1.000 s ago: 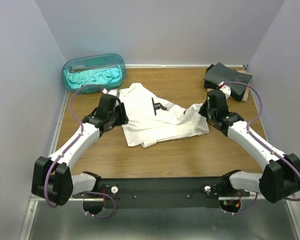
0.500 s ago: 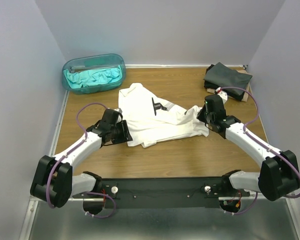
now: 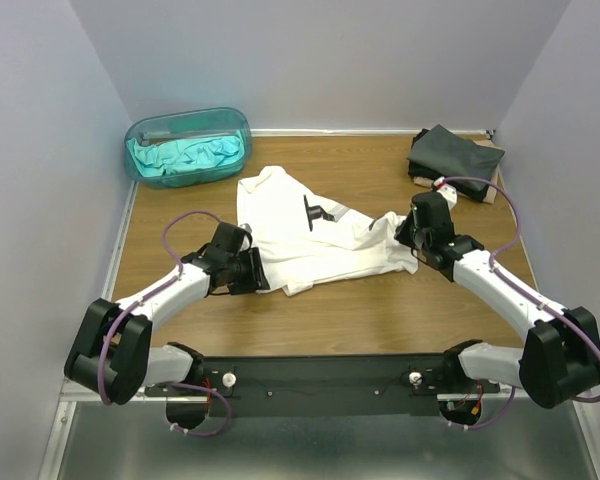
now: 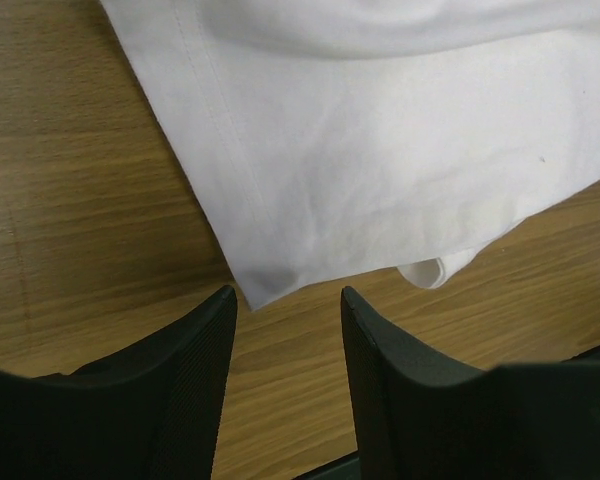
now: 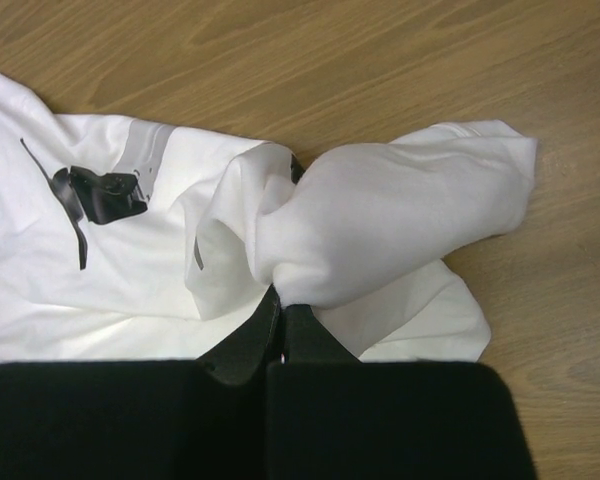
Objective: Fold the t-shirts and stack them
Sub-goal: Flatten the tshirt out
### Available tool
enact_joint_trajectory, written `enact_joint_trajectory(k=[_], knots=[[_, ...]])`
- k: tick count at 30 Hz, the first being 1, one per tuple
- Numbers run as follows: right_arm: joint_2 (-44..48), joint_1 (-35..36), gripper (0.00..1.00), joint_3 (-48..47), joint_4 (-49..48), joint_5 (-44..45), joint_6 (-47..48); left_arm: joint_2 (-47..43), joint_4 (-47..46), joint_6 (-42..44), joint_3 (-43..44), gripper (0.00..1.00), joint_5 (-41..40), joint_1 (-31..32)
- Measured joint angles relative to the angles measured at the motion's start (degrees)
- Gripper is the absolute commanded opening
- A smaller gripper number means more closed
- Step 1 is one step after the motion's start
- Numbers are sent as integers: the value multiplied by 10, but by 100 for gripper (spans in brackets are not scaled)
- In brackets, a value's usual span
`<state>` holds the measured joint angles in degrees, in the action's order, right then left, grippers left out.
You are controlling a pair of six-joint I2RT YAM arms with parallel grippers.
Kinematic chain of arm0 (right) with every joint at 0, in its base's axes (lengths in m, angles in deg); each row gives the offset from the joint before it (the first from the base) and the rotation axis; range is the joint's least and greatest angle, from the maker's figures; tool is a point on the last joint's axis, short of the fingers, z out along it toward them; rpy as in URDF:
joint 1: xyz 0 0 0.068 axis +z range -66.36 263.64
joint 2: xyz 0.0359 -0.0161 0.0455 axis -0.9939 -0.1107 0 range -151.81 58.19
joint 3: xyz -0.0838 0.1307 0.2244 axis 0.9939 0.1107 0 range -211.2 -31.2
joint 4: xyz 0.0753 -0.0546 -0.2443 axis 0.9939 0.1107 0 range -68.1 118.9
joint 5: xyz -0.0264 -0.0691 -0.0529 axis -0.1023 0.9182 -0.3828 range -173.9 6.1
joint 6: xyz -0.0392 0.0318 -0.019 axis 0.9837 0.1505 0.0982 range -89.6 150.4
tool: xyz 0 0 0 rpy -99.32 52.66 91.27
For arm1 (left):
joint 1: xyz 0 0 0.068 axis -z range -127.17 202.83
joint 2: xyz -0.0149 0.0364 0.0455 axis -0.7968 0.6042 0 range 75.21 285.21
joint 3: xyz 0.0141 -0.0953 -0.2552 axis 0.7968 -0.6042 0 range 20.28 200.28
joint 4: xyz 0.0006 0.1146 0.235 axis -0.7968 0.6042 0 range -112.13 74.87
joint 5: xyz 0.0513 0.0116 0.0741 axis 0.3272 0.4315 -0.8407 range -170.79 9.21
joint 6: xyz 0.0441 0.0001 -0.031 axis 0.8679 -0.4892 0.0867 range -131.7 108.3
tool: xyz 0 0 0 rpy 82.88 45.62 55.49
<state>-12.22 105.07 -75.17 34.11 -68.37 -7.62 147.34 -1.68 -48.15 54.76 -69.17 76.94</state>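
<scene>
White t-shirt (image 3: pixel 320 245) lies crumpled mid-table (image 3: pixel 380 310). Right gripper (image 5: pixel 281 312) is clamped on a bunched fold at its right edge. Left gripper (image 4: pixel 288 297) is half open and empty (hem corner right at its finger gap).

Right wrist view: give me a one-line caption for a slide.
Right pincer shut on a bunched fold of the white shirt, which lies crumpled on the wooden table.
</scene>
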Motion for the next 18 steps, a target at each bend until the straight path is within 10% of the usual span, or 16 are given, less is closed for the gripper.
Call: enact_joint_trajectory(k=[8, 18], knots=[[3, 0, 0, 6, -2, 0, -1, 38, -31, -4, -6, 0, 16, 9], [3, 0, 2, -3, -2, -13, 30, 2, 33, 22, 151, 0, -41, -80]])
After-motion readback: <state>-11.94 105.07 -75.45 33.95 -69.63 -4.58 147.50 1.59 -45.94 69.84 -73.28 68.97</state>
